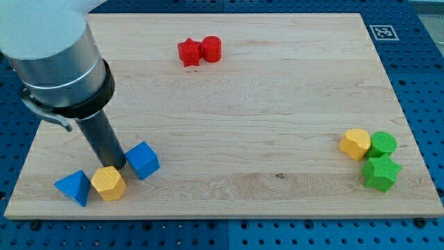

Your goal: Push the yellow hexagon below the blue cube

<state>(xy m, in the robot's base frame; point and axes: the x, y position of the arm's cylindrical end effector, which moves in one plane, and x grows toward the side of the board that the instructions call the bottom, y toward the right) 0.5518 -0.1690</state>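
Note:
The yellow hexagon (108,182) lies near the board's bottom left corner. The blue cube (143,160) sits just to its upper right, almost touching it. A blue triangular block (74,187) lies to the hexagon's left. My tip (116,166) stands directly above the hexagon's top edge, touching or nearly touching it, and just left of the blue cube. The rod and the arm's grey body rise toward the view's top left.
A red star (188,53) and a red cylinder (211,48) sit together at the top centre. At the right edge are a second yellow block (355,144), a green cylinder (381,144) and a green star-like block (381,172). The wooden board (263,118) lies on a blue pegboard.

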